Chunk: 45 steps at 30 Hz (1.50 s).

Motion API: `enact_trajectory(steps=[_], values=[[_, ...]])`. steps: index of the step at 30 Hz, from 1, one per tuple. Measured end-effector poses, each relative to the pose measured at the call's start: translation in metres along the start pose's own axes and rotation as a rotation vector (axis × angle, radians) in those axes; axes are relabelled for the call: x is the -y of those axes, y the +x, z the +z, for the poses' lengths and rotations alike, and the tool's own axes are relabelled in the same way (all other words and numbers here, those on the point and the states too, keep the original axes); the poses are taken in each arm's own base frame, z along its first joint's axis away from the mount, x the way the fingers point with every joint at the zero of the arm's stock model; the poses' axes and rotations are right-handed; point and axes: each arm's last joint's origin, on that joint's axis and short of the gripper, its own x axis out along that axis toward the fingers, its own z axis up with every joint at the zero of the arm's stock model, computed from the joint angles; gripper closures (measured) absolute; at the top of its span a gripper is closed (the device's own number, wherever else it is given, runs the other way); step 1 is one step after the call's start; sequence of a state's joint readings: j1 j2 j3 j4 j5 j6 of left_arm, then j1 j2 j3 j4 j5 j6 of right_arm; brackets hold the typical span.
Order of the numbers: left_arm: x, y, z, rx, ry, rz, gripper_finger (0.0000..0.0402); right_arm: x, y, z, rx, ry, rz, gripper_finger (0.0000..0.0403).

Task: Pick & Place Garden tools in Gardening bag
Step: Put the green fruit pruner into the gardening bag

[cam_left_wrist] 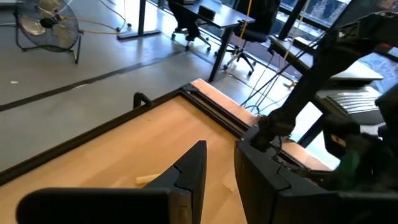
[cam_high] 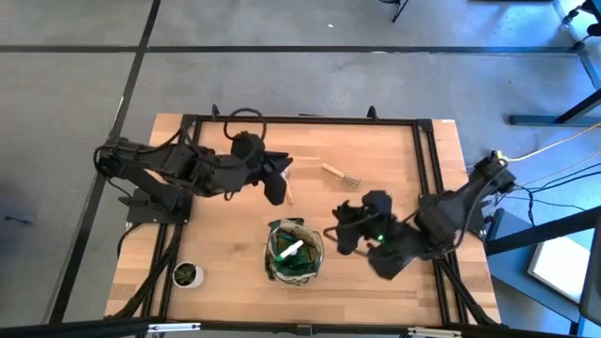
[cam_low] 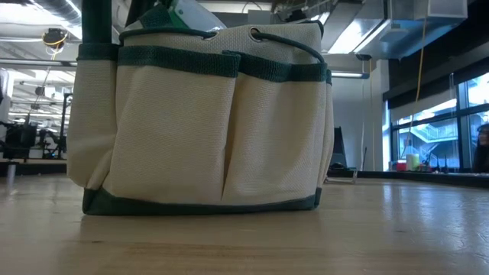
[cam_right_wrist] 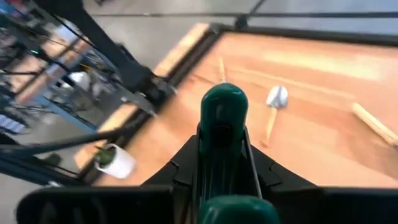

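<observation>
The gardening bag point(cam_high: 273, 255), khaki with green trim, stands near the table's front middle and fills the low view point(cam_low: 199, 122). A green spray bottle with a white trigger point(cam_high: 293, 251) sits inside it. My right gripper point(cam_high: 349, 235) hovers just right of the bag, shut on dark-green-handled pruning shears point(cam_right_wrist: 222, 118). My left gripper point(cam_high: 275, 191) hangs above the table's middle, behind the bag, its fingers point(cam_left_wrist: 194, 168) slightly apart with nothing between them. Under it a wooden-handled trowel point(cam_right_wrist: 274, 102) lies flat on the table. A small fork point(cam_high: 340, 175) lies farther back. My right gripper pinches the shears' dark green handles point(cam_right_wrist: 221, 146) between its two fingers. The handles run along the fingers, and one rounded end point(cam_right_wrist: 224, 99) sticks out past the fingertips. The gripper comes from the table's right, slanting down. The shears are clear of the table; their blades do not show.
A small white pot with a plant point(cam_high: 186, 274) stands at the front left corner. A black metal frame point(cam_high: 300, 119) edges the table. Bare wood lies between the bag and the pot and along the far edge.
</observation>
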<state>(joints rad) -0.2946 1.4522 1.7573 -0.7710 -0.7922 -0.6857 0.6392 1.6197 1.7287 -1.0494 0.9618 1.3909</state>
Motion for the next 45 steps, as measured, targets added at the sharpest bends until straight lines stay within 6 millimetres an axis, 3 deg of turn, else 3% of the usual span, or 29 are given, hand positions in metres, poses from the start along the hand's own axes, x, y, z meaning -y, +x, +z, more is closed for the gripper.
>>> enact_trajectory(steps=[5,16,27,38,45], values=[[0.005,-0.004,-0.005,-0.005,0.018,-0.006,0.0325,0.003,0.019,-0.026,-0.034,-0.01,-0.116,0.0337],[0.009,-0.005,-0.01,-0.021,0.019,-0.015,0.0325,0.001,0.06,-0.053,-0.052,-0.033,-0.23,0.0337],[0.012,-0.009,-0.013,-0.039,0.018,-0.046,0.0325,0.004,0.094,-0.067,-0.055,-0.019,-0.32,0.0337],[0.009,-0.012,-0.02,-0.088,0.02,-0.016,0.0325,-0.004,0.108,-0.079,-0.042,-0.064,-0.278,0.0337],[0.008,-0.013,-0.023,-0.106,0.022,-0.003,0.0325,-0.005,0.114,-0.074,-0.03,-0.099,-0.272,0.0337]])
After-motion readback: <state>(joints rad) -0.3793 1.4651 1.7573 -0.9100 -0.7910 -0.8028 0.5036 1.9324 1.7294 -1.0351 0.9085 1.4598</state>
